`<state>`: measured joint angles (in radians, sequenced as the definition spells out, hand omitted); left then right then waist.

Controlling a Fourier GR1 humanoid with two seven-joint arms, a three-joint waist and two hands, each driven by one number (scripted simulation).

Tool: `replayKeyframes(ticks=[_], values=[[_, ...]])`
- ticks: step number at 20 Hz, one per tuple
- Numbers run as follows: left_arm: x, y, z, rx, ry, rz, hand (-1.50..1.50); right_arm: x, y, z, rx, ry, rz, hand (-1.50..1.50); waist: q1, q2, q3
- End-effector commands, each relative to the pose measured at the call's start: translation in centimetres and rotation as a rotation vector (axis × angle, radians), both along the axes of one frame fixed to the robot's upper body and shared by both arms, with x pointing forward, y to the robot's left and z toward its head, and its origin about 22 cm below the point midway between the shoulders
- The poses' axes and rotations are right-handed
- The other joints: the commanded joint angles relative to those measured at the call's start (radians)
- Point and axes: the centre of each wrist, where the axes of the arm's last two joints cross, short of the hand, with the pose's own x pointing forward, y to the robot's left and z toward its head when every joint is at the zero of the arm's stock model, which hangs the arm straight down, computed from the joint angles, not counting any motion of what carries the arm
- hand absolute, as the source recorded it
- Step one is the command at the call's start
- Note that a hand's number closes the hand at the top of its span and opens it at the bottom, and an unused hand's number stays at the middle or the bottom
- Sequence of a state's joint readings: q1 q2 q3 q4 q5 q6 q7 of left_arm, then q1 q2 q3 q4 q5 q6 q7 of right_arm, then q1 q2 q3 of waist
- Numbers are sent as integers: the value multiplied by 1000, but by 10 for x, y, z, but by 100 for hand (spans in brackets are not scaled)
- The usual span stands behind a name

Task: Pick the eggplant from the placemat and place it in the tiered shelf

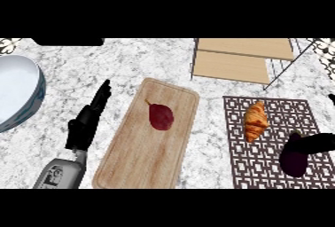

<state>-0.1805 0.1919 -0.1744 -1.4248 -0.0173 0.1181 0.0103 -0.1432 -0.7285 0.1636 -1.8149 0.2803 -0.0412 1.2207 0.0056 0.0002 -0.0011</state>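
The dark purple eggplant (294, 163) lies on the patterned brown placemat (271, 106), close to its right front corner. My right hand (314, 144) comes in from the right edge, and its black fingers lie straight across the eggplant's upper end; most of the hand is out of frame. The tiered shelf (239, 60), with light wooden boards and thin wire legs, stands at the back right beyond the placemat. My left hand (88, 122) rests open on the counter at the left, fingers pointing away.
A croissant (255, 120) lies on the placemat, left of and behind the eggplant. A wooden cutting board (131, 155) in the middle carries a dark red fruit (161, 116). A large white bowl (16, 91) sits at the far left.
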Motion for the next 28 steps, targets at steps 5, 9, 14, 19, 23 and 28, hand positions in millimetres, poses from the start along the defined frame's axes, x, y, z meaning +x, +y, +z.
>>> replayKeyframes(ticks=[5,9,14,19,23,28], values=[[9,7,14,-4,-10,14,0,8,10,-3,6,125,-165,-150,-4,-1,0],[-2,5,2,-4,-3,7,0,-5,8,-19,-6,152,-156,-150,-11,-2,0],[10,11,7,-1,-12,0,0,18,6,-27,-9,185,-174,-150,0,2,0],[4,1,-5,15,0,4,0,15,-7,-34,-26,182,-182,-150,-6,1,0],[4,0,4,-3,10,15,0,10,-4,-59,-29,218,-174,-150,-5,0,1],[-3,13,2,-14,16,5,0,3,-1,-48,-27,227,-185,-150,-9,-2,0]])
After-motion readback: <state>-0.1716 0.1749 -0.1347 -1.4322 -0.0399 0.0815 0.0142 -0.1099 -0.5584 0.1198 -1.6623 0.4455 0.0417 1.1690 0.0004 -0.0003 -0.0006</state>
